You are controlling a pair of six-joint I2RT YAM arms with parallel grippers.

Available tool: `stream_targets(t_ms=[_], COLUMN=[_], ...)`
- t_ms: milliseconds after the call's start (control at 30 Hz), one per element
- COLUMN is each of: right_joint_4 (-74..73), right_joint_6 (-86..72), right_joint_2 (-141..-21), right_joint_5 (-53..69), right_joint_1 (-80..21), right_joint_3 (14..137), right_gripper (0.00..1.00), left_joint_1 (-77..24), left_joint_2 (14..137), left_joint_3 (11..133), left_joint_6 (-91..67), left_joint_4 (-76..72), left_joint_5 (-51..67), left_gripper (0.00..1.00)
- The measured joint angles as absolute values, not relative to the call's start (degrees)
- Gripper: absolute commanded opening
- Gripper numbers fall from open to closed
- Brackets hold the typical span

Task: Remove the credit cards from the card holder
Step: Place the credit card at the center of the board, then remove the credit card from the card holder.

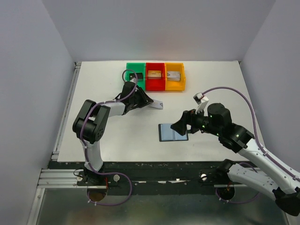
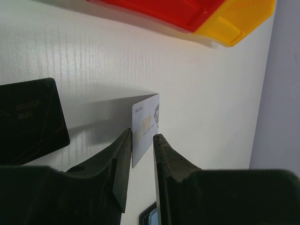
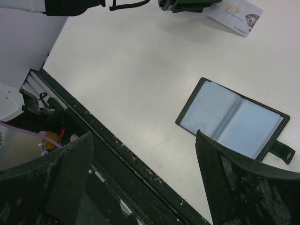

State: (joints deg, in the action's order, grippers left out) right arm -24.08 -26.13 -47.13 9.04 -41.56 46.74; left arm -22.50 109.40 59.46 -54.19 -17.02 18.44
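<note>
Near desk [image 1: 112, 136] centre, card holder [image 3: 234, 119] lies open flat: black rim, 2 glossy bluish-grey pockets, strap tab at 1 side. Right pincer [image 3: 144, 140] hovers high above it, jaws released wide, nothing between them. Farther back, left pincer [image 2: 141, 135] has jaws a narrow gap apart around the near end of silver card [image 2: 146, 117], VIP print, tilted up off the desk; cannot tell if grasping or let go. Black card [image 2: 28, 119] lies flat beside it, apart. Green bin [image 1: 136, 64], red bin [image 1: 155, 86], orange bin [image 1: 174, 86] line the far edge, near left pincer. Bare desk left of holder; dark rail [image 3: 126, 178] runs along the near edge.
</note>
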Motion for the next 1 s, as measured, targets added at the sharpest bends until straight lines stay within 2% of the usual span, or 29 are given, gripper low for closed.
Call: stream_targets(t_ms=[367,633,833,1000], right_joint_4=[-24.1,-26.6,-30.3,-32.7], right_joint_6=[-25.9,-26.5,-27.2,-28.8], right_joint_2=[-47.9,-48.6,-52.1,-57.9], right_joint_5=[9.0,1.9,-6.8,-10.4], right_joint_1=[-41.6,-41.6,-41.4,-35.1], right_joint_3=[46.7,46.7,46.9,46.0], right_gripper=[0.96,0.97,0.93,0.84], left_joint_1=[-21.3,-21.0,-21.2,-25.0], left_joint_2=[109.4,107.8,98.1,88.3], left_joint_3=[60.6,60.9,60.1,58.0], left_joint_6=[-51.9,-48.9,-46.9,-45.0], left_joint_4=[-13.9,-9.4,-3.4,-1.0], left_joint_5=[18.4,16.9,11.1,5.7], left_gripper=[0.53,0.54,0.55,0.57])
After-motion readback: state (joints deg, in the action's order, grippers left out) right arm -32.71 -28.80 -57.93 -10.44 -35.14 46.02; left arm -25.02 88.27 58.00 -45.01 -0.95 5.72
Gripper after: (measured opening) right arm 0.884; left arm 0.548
